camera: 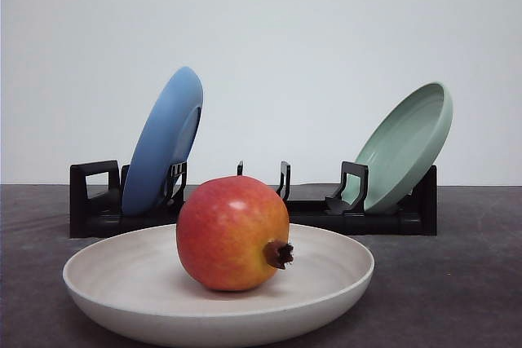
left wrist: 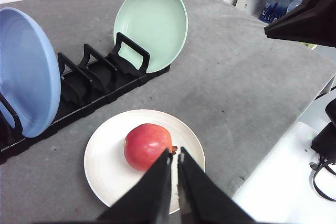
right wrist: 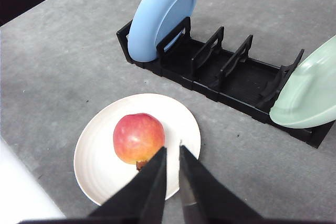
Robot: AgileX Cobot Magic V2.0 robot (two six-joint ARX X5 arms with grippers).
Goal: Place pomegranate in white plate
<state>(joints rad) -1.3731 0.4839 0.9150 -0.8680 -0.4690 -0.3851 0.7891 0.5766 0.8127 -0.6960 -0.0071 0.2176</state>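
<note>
the pomegranate [camera: 233, 233] already lay inside the white plate [camera: 98, 270] on the table [camera: 457, 283], both the left claw [left wrist: 175, 157] and right claw [right wrist: 172, 152] nearly closed and empty above it, so seemingly only pulling away remained

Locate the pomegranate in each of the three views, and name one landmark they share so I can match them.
Front view: the pomegranate sits in the white plate, low centre, calyx pointing right.
Left wrist view: it lies in the plate, just above the left gripper.
Right wrist view: it lies in the plate, just left of the right gripper.
Shared landmark: the black rack behind the plate, holding the blue plate and green plate.
</note>
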